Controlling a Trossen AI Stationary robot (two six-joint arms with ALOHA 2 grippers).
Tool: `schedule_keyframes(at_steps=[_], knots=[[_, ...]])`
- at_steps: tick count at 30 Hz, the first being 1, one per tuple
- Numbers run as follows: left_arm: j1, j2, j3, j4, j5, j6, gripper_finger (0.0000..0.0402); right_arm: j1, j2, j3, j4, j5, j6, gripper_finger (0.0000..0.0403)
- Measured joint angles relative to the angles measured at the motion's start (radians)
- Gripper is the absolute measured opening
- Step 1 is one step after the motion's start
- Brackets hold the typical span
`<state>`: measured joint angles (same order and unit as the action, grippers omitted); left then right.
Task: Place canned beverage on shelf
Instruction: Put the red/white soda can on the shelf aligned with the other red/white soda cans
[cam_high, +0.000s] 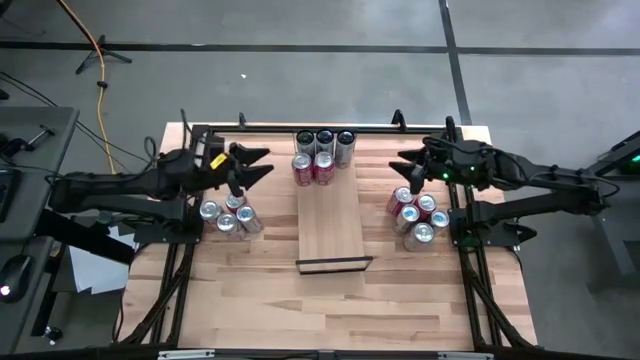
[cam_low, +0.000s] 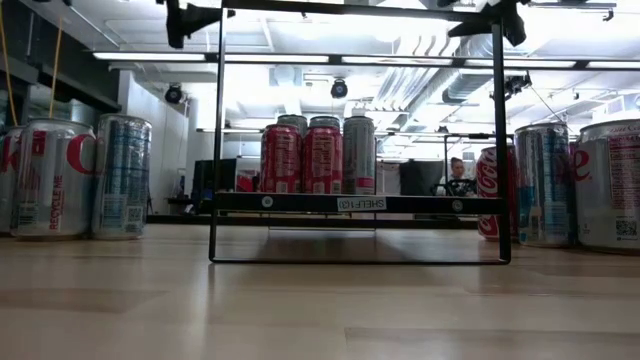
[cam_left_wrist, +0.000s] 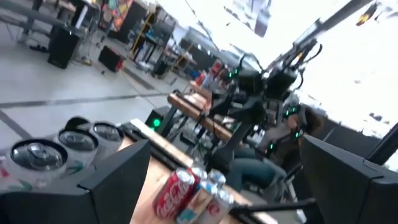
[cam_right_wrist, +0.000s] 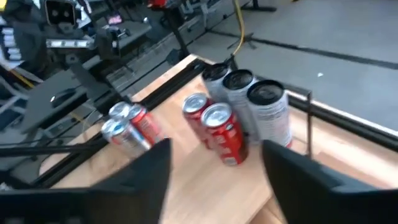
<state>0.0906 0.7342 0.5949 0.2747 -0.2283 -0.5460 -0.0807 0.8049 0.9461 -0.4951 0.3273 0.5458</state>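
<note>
My right hand (cam_high: 405, 167) hangs empty, fingers apart, above its cans (cam_high: 417, 215); left hand (cam_high: 262, 165) waits wide. Next I lower onto one for the shelf (cam_high: 331, 225).

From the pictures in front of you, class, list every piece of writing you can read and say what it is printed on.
"SHELF" plus a blurred character: white label on the black shelf bar.
"RECYCLE", sideways: silver can at far left.
Looping Coca-Cola script: red can on the right.
Other can print: too small or blurred.
</note>
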Motion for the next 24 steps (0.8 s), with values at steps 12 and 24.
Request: schedule_keyframes(at_steps=[12,24], knots=[[0.000,-0.042,0.000,0.012,-0.003,0.016,0.0360,-0.020,0.151,0.179,-0.341,-0.092,0.016,0.0397],[0.000,-0.041,0.000,0.011,0.002,0.016,0.0360,-0.118,0.469,0.235,-0.805,-0.156,0.205,0.0397]])
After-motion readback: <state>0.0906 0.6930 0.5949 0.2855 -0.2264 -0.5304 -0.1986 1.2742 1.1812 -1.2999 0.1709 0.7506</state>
